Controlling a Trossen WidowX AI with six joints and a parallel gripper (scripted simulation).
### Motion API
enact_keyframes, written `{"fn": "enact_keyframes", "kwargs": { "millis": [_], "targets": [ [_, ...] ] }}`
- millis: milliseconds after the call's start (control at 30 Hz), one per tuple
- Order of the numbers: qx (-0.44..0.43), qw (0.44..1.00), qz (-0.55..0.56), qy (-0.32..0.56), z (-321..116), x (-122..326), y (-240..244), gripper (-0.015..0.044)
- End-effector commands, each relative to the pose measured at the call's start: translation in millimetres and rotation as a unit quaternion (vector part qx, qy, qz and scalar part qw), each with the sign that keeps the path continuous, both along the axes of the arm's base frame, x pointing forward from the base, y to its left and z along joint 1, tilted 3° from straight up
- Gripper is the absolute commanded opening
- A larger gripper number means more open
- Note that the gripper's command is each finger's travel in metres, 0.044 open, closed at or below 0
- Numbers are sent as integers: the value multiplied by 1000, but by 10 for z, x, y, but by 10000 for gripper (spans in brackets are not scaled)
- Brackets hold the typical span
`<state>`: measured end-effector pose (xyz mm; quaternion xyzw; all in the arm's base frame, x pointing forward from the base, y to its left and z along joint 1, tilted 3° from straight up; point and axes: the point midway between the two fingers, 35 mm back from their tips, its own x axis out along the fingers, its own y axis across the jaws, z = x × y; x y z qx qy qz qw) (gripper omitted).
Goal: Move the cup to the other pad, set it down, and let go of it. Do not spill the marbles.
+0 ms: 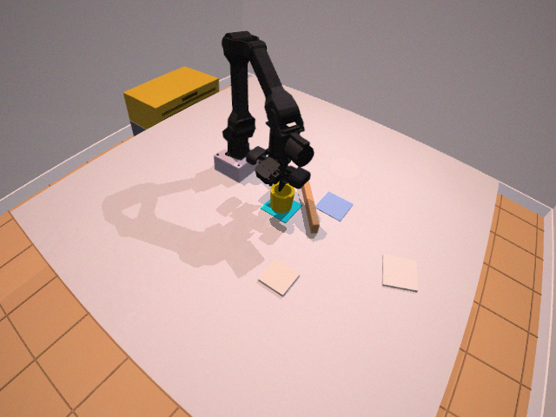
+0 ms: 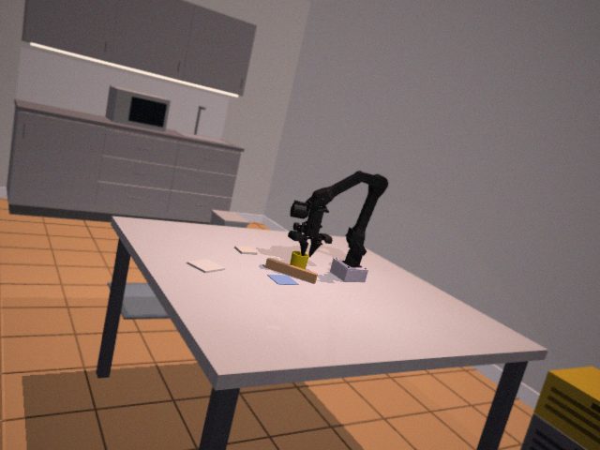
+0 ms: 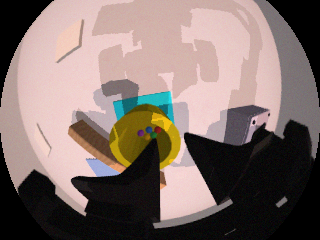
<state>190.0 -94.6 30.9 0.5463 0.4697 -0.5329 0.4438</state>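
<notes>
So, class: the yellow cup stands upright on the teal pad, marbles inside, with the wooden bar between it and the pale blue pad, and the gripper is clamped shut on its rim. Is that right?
Not quite. The gripper is open, its fingers parted off the rim, as the wrist view shows. The yellow cup does stand upright on the teal pad, marbles inside, with the wooden bar between it and the pale blue pad.
</notes>
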Motion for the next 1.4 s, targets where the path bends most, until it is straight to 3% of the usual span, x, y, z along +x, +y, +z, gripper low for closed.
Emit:
{"fn": "enact_keyframes", "kwargs": {
  "millis": [0, 633, 1000, 1367],
  "targets": [
    [-3, 1000, 2, -4, 80, 16, -13, 147],
    [-2, 1000, 2, -1, 313, -14, 5, 147],
    [1, 1000, 0, 1, 305, -12, 4, 435],
    [-1, 1000, 1, 0, 676, 3, -14, 440]
  ]
}}
